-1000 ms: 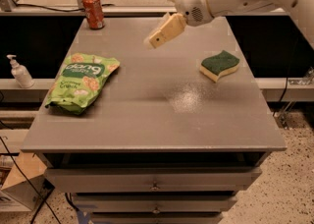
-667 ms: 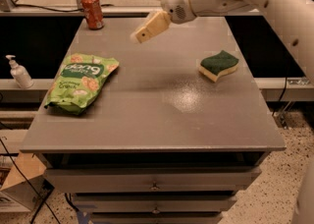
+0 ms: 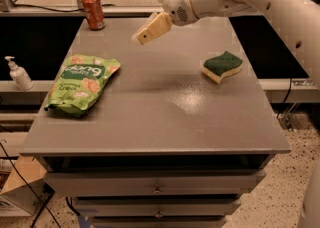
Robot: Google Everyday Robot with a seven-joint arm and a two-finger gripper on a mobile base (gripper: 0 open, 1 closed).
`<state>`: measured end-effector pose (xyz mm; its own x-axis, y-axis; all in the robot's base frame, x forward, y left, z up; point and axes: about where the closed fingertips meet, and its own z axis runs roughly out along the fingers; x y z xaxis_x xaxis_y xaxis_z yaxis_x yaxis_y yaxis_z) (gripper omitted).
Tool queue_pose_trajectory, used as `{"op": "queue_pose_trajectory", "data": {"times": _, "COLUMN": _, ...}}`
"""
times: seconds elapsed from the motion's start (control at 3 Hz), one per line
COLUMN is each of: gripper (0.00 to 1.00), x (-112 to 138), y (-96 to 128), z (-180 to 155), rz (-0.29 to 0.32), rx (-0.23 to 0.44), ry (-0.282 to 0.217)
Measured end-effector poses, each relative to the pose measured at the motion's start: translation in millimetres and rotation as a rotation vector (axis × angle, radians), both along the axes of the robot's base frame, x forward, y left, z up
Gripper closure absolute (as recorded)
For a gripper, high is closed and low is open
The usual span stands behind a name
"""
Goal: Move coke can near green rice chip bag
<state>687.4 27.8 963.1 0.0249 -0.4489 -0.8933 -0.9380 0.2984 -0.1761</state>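
Note:
The coke can (image 3: 93,10) stands upright at the far left corner of the grey table (image 3: 155,117). The green rice chip bag (image 3: 82,84) lies flat near the table's left edge, well in front of the can. My gripper (image 3: 141,34) hangs above the far middle of the table, right of the can and apart from it, with its tan fingers pointing down-left. It holds nothing.
A green-and-yellow sponge (image 3: 221,65) lies on the right side of the table. A white pump bottle (image 3: 18,73) stands on a ledge left of the table. A window ledge runs behind the far edge. Drawers are under the table front.
My gripper has moved left across the far part of the table, closer to the coke can. The can, bag and sponge have not moved.

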Motion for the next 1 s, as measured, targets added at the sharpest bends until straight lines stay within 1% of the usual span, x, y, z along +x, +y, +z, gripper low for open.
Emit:
{"op": "queue_pose_trajectory", "data": {"times": 0.33, "gripper": 0.0, "x": 19.3, "y": 16.9, "z": -10.2, "rz": -0.038, "rx": 0.037, "ry": 0.001}}
{"op": "queue_pose_trajectory", "data": {"times": 0.67, "gripper": 0.0, "x": 56.3, "y": 36.2, "z": -19.3, "rz": -0.089, "rx": 0.056, "ry": -0.001}}
{"op": "queue_pose_trajectory", "data": {"times": 1.0, "gripper": 0.0, "x": 93.6, "y": 57.6, "z": -28.1, "rz": -0.154, "rx": 0.065, "ry": 0.012}}
